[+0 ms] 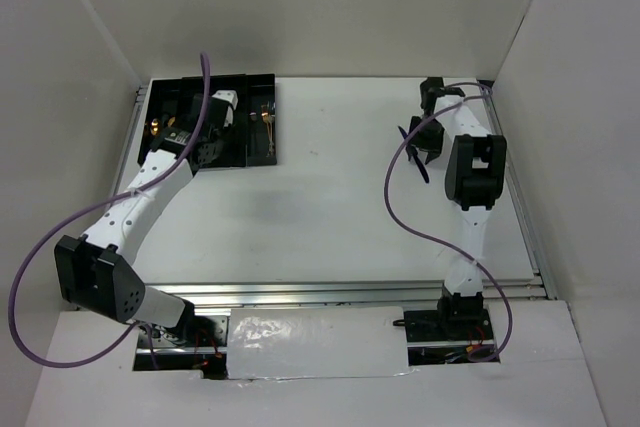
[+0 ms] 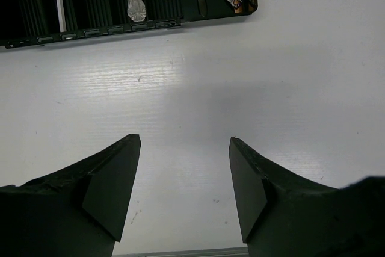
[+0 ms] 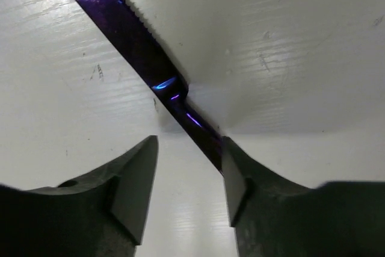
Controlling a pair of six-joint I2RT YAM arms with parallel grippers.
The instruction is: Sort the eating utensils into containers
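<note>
Between right jaws, black knife (image 3: 134,43)

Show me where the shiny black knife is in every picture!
Top external: the knife lies far right on the white table.
Left wrist: not in it.
Right wrist: it slants from the top left down to the right gripper.
Shared landmark: the white table, in all three.

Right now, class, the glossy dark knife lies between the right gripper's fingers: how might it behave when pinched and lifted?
The knife looks rigid and straight, so it should lift stiffly. Its mirror-glossy finish may slip in the right gripper. Flat on the table, it would probably slide or pivot rather than roll.
</note>
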